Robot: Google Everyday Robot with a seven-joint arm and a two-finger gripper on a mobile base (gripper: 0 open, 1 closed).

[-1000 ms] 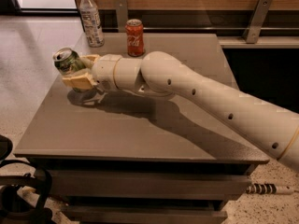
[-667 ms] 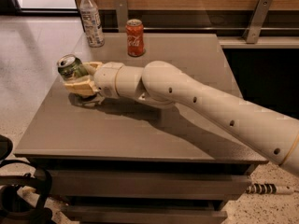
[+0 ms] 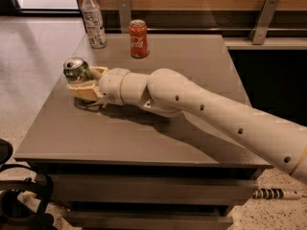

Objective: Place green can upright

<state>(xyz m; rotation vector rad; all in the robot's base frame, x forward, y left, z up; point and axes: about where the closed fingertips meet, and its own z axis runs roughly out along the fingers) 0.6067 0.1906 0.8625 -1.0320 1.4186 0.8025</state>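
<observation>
The green can [image 3: 76, 71] has a green body with white marks and a shiny silver top. It is near the left edge of the grey table [image 3: 144, 128], tilted, its top facing up and toward the camera. My gripper [image 3: 82, 82] is shut on the green can, with tan fingers [image 3: 82, 92] along its sides, holding it just above or at the table top. My cream arm reaches in from the right across the table.
A red Coca-Cola can [image 3: 138, 39] stands upright at the back of the table. A clear water bottle [image 3: 94, 19] stands at the back left corner. A wall rail with metal brackets [image 3: 264, 14] runs behind. The table's left edge is close to the gripper.
The gripper with the green can has moved lower and slightly toward the front of the table. The can stays in the fingers.
</observation>
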